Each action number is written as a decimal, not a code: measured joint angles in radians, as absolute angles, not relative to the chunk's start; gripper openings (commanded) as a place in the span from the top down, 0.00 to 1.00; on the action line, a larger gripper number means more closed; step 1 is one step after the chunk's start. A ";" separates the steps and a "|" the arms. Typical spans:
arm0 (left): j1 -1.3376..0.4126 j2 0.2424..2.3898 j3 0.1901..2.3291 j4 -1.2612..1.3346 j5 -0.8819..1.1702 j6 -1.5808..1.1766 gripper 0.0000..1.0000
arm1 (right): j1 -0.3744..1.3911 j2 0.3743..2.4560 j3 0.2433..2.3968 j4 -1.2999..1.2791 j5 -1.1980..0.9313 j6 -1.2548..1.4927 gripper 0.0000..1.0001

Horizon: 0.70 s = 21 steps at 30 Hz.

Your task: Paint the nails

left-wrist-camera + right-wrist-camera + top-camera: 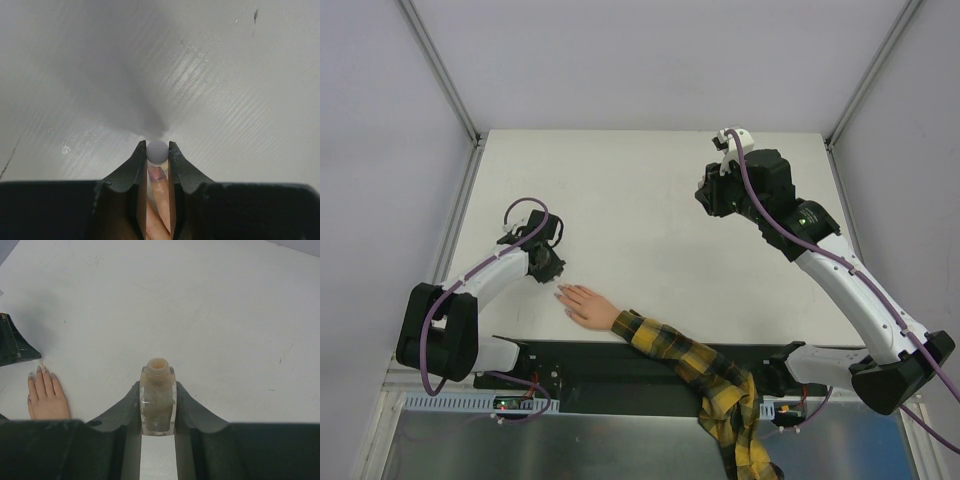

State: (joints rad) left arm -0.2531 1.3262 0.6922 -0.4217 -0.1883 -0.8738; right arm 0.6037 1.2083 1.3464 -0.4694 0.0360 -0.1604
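Observation:
A small flesh-coloured hand (588, 306) lies flat near the table's front edge, at the end of a yellow-and-black plaid sleeve (680, 355). My left gripper (548, 265) hovers over its fingertips, shut on the round grey cap of a polish brush (158, 150). Right under the cap lies one finger with a pinkish nail (156, 173). In the right wrist view the other nails (39, 369) look pale grey. My right gripper (712, 195) is raised over the far right of the table, shut on a clear, uncapped polish bottle (158, 397) with beige content.
The white table (640, 200) is bordered by metal rails on both sides. A black base strip (620, 360) runs along the near edge under the sleeve. Seen from the right wrist, the left gripper's dark body (12, 342) stands just beyond the fingertips.

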 measured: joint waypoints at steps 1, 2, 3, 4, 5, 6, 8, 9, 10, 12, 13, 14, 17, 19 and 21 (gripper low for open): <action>-0.253 1.326 0.692 -0.422 -0.189 -0.873 1.00 | 0.604 1.208 1.346 -0.469 0.036 -0.160 1.00; -0.253 1.326 0.692 -0.422 -0.192 -0.872 1.00 | 0.604 1.208 1.346 -0.469 0.036 -0.160 1.00; -0.252 1.326 0.692 -0.422 -0.192 -0.871 1.00 | 0.604 1.208 1.346 -0.469 0.036 -0.160 1.00; -0.247 1.326 0.692 -0.422 -0.192 -0.870 1.00 | 0.604 1.208 1.346 -0.469 0.036 -0.160 1.00; -0.247 1.326 0.693 -0.421 -0.192 -0.870 1.00 | 0.604 1.208 1.346 -0.469 0.036 -0.160 1.00; -0.245 1.325 0.693 -0.422 -0.192 -0.867 1.00 | 0.604 1.208 1.346 -0.469 0.036 -0.160 1.00; -0.241 1.325 0.698 -0.424 -0.192 -0.863 1.00 | 0.604 1.208 1.346 -0.469 0.036 -0.160 1.00; -0.240 1.324 0.702 -0.424 -0.192 -0.860 1.00 | 0.604 1.208 1.346 -0.469 0.036 -0.160 1.00; -0.240 1.322 0.710 -0.426 -0.192 -0.856 1.00 | 0.604 1.208 1.346 -0.469 0.036 -0.160 1.00; -0.240 1.317 0.723 -0.426 -0.191 -0.852 1.00 | 0.604 1.208 1.346 -0.469 0.036 -0.160 1.00; -0.240 1.313 0.729 -0.426 -0.191 -0.851 1.00 | 0.604 1.208 1.346 -0.469 0.036 -0.160 1.00; -0.240 1.308 0.734 -0.426 -0.190 -0.851 1.00 | 0.604 1.208 1.346 -0.469 0.036 -0.160 1.00; -0.241 1.298 0.738 -0.427 -0.175 -0.850 1.00 | 0.604 1.208 1.346 -0.469 0.035 -0.160 1.00; -0.241 1.297 0.738 -0.428 -0.158 -0.851 1.00 | 0.604 1.208 1.346 -0.469 0.035 -0.160 1.00; -0.241 1.298 0.738 -0.431 -0.138 -0.852 1.00 | 0.604 1.208 1.346 -0.469 0.035 -0.160 1.00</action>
